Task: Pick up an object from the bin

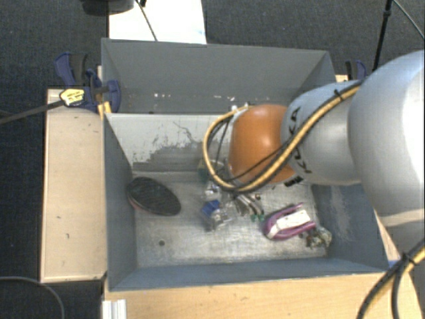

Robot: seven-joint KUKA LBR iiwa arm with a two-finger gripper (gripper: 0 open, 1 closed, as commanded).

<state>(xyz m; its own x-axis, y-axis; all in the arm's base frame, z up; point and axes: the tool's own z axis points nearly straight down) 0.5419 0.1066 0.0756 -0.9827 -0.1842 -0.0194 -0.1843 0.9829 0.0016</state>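
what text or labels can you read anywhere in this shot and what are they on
"KUKA": black letters on the white arm beside its orange cover, partly crossed by a cable, so only just legible.
Purple and white thing on the right of the bin floor: any print on its white part is too small to read.
No other words, numbers or signs can be read.

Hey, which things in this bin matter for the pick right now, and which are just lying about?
Part of the job: gripper, low over the middle of the grey bin; small blue piece right beside it.

Just lying about: black oval disc, left; purple and white object, right; small brownish bit, near right corner.
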